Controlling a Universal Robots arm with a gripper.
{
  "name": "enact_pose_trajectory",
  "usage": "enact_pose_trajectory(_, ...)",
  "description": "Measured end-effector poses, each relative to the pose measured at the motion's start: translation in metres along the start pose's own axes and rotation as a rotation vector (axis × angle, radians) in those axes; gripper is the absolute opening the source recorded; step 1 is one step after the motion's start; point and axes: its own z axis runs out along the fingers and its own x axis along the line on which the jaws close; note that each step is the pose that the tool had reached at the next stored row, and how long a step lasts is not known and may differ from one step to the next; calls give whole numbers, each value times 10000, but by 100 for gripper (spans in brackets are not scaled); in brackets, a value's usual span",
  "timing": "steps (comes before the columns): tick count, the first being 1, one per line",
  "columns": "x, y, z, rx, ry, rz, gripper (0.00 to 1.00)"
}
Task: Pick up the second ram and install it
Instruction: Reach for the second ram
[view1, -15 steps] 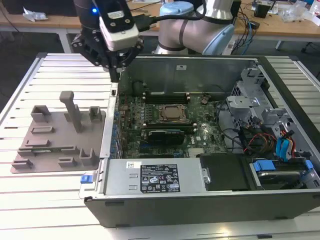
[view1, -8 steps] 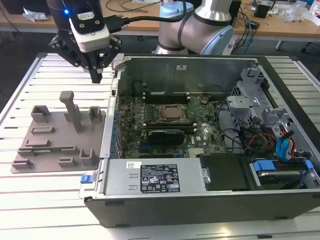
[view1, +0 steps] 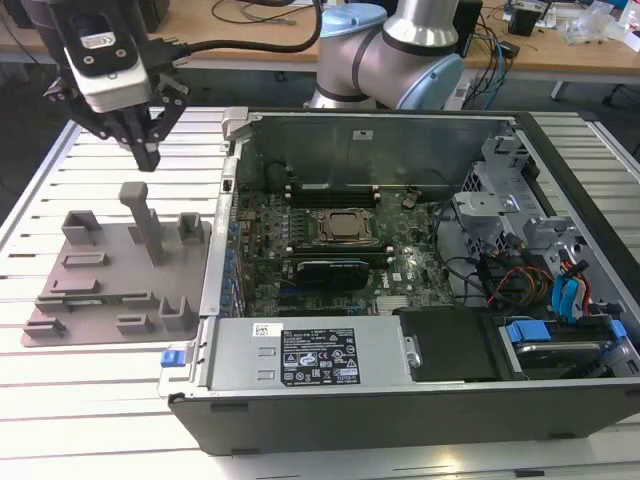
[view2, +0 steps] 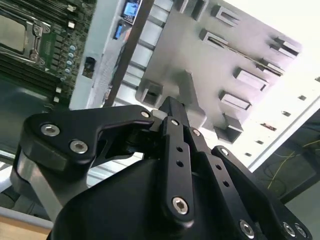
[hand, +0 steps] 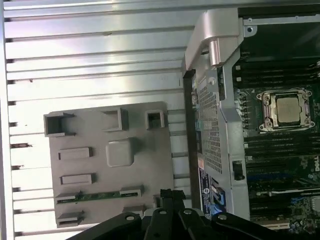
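The second ram (hand: 95, 196) is a thin green stick standing on its long edge between two holders on the grey tray (hand: 140, 165), near the tray's edge closest to the camera in the first wrist view. In the exterior view my gripper (view1: 147, 156) hangs above the tray (view1: 100, 240), just over its tall upright peg (view1: 143, 215), touching nothing. Its black fingers (view2: 172, 112) are shut together with nothing between them. The open computer case (view1: 420, 260) with the motherboard and CPU socket (view1: 345, 228) lies to the exterior view's right of the tray.
Long black memory slots (view1: 330, 190) run beside the CPU socket. Drive bays and cables (view1: 540, 280) fill the case's right side, with the power supply (view1: 310, 355) at its front. The arm's base (view1: 400, 60) stands behind the case. The slatted metal table (view1: 60, 400) surrounds everything.
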Motion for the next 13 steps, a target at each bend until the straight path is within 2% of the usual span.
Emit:
enact_pose_trajectory(3,157,-12,14,0,0,2,10)
enact_pose_trajectory(5,362,-28,28,0,0,1,10)
enact_pose_trajectory(6,416,-32,33,0,0,1,10)
enact_pose_trajectory(11,637,-50,63,1,1,1,10)
enact_pose_trajectory(13,685,-54,71,-1,0,1,10)
